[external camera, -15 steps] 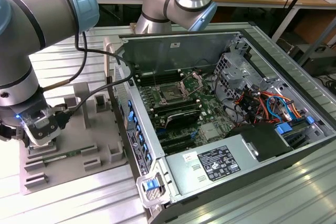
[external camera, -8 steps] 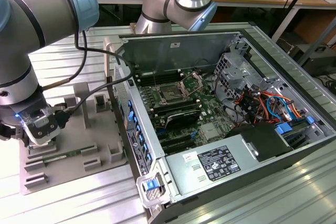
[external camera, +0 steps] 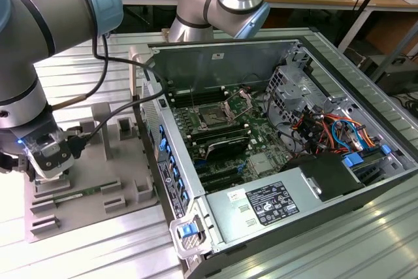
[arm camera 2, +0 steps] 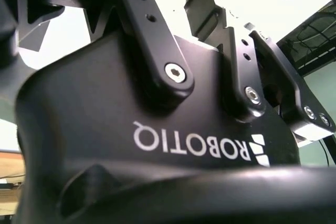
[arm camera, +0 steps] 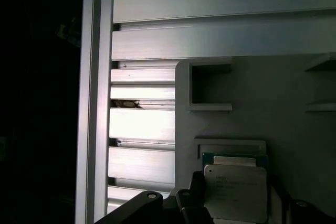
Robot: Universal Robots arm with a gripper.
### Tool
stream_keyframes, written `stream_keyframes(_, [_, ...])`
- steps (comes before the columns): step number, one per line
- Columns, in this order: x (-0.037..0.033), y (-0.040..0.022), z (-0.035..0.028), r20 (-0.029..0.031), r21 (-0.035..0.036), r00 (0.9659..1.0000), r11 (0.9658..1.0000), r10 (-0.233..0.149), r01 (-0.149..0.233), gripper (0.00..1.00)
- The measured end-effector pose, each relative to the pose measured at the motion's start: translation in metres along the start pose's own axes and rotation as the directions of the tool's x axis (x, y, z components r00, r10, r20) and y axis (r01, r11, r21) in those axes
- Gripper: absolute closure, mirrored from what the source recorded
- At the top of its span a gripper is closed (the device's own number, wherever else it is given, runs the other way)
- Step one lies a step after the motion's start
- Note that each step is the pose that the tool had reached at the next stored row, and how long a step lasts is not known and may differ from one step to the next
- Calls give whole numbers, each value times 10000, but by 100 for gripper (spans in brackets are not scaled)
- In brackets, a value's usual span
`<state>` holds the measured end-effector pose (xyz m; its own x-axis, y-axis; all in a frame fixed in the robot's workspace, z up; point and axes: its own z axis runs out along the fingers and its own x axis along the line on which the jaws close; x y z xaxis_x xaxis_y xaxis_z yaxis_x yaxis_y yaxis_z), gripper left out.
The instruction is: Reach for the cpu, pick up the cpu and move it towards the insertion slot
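In the exterior view, the black gripper (external camera: 46, 171) hangs low over a grey moulded fixture tray (external camera: 98, 161). The square silver-framed insertion slot (external camera: 212, 117) lies well away from it, inside the open grey metal computer case (external camera: 228, 57).

In the second wrist view, the gripper's black housing (arm camera 2: 105, 114) and bolted links stand close up.

In the first wrist view, the flat pale silver square cpu (arm camera: 236, 192) sits between the dark fingers (arm camera: 191, 205), which press against its two edges, just over the tray's recess. By my judgement the reach and grasp are done, and the carry to the slot is barely begun.
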<state>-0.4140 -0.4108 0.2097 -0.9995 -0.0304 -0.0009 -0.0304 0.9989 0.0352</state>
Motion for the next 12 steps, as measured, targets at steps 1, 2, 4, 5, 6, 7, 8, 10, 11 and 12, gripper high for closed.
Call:
stream_keyframes(1, [0, 0, -4, 0, 0, 10000, 10000, 0, 0, 45])
stream_keyframes(2, [0, 0, -11, 0, 0, 10000, 10000, 0, 0, 45])
stream_keyframes(4, [0, 1, -21, 0, -1, 10000, 10000, 0, 0, 45])
stream_keyframes(5, [0, 1, -24, 0, 0, 10000, 10000, 0, 0, 45])
stream_keyframes(6, [0, 1, -29, -1, 0, 10000, 10000, 0, 0, 45])
stream_keyframes(7, [0, 1, -36, -1, 0, 10000, 10000, 0, 0, 45])
stream_keyframes(8, [0, 1, -40, 0, 0, 10000, 10000, -1, 1, 45])
stream_keyframes(10, [0, 2, -51, 0, 0, 10000, 10000, 0, 0, 45])
stream_keyframes(11, [0, 2, -56, 0, 0, 10000, 10000, -1, 1, 45])
stream_keyframes(12, [0, 2, -60, 0, 0, 10000, 10000, 0, 0, 45])
